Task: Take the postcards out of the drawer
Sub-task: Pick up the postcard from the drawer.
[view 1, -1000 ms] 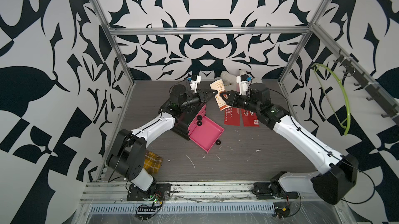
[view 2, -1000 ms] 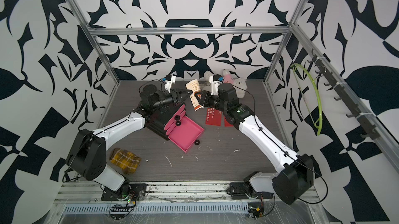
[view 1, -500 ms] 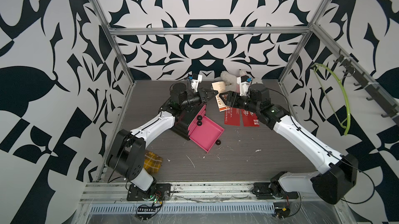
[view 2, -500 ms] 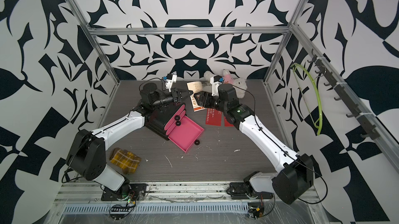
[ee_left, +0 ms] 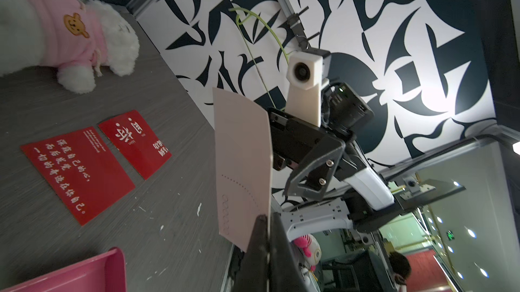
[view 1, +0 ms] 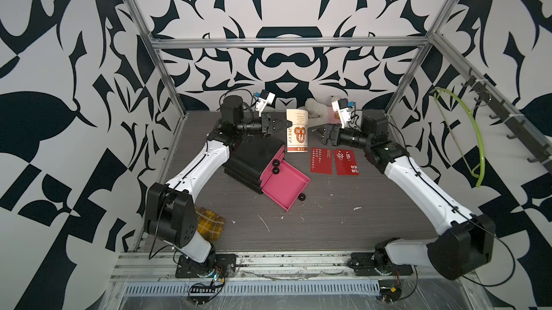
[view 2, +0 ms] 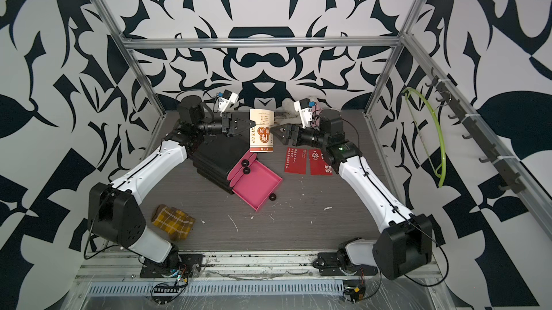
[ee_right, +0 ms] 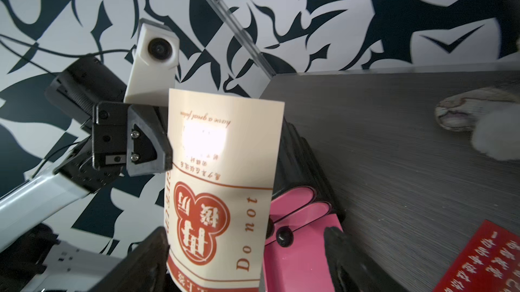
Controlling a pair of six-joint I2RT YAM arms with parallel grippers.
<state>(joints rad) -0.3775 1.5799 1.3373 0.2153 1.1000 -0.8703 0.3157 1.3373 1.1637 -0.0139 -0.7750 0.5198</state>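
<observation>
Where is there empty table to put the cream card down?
Bare table lies in front of the pink drawer, between the yellow cloth and the right arm. A smaller patch sits before the red cards. The back is crowded: left tool, right tool, plush toy.

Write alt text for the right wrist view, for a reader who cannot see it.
A cream postcard with an orange-red emblem is held in the air, pinched at one edge by the shut left tool, facing the open right tool. Behind it are pink drawers and a red postcard lying on the grey table.
</observation>
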